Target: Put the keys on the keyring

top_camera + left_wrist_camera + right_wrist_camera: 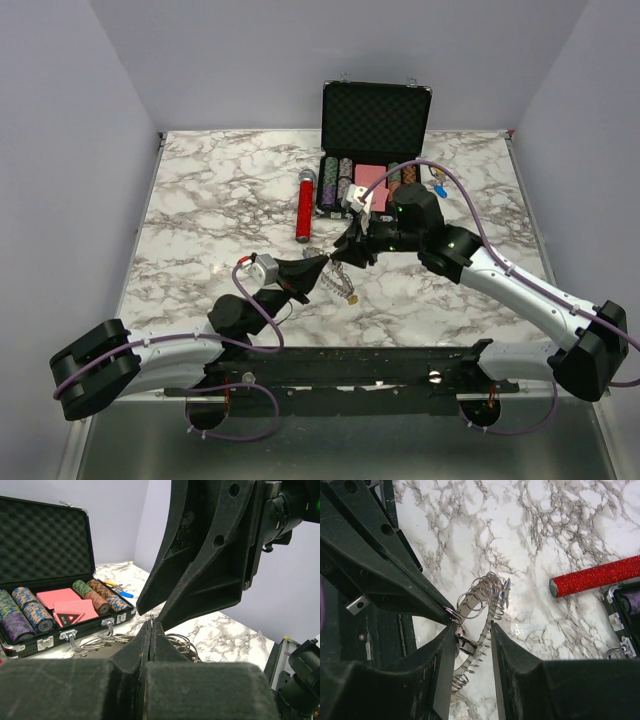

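Observation:
The keyring is a thin metal band strung with several small silver rings, held above the marble between both grippers; in the top view it carries a small yellow tag. My left gripper is shut, pinching one small ring of the keyring at its tip. My right gripper is open with its fingers either side of the band, just above the left tip. I see no dark-tagged key.
An open black case of poker chips stands at the back, seen also in the left wrist view. A red glitter cylinder lies left of it. Small blue and yellow pieces lie right of the case.

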### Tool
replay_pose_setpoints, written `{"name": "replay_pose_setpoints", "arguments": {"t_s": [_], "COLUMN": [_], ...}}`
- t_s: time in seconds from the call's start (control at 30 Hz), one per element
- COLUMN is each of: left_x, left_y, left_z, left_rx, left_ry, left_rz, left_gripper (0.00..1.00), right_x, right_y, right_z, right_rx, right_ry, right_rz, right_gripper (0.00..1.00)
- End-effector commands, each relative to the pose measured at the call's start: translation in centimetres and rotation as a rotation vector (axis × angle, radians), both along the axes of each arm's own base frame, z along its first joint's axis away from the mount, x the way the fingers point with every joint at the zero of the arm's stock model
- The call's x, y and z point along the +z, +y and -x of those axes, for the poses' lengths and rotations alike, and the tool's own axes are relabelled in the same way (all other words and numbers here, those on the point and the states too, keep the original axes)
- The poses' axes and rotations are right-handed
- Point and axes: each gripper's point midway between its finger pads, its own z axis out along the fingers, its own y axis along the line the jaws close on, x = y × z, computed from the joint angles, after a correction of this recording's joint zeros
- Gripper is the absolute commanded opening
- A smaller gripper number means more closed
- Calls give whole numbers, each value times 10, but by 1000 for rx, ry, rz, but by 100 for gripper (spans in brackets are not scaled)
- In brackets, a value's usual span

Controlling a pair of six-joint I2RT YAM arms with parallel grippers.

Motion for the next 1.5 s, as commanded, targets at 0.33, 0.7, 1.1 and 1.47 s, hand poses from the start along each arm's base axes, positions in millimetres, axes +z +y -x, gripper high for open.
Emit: {"name": "replay_pose_setpoints", "arguments": {"t_s": [0.33,0.7,1.1,1.47], "left_x": [69,68,75,77], "left_y": [25,29,32,31], "left_z": [13,17,21,18], "left_rx": [20,11,-2,4], "left_ry": [-152,-153,-164,-156], "left_rz": [228,236,290,295], "left_gripper": [0,0,0,0], "right_x": [0,11,0,-16], "right_y": [-1,4,4,-2], "right_z": [4,18,28,43], "right_rx": [35,142,193,272], "right_ry": [-31,-56,-42,-118], "right_rz": [17,-6,-13,36], "right_gripper": [19,0,0,2]}}
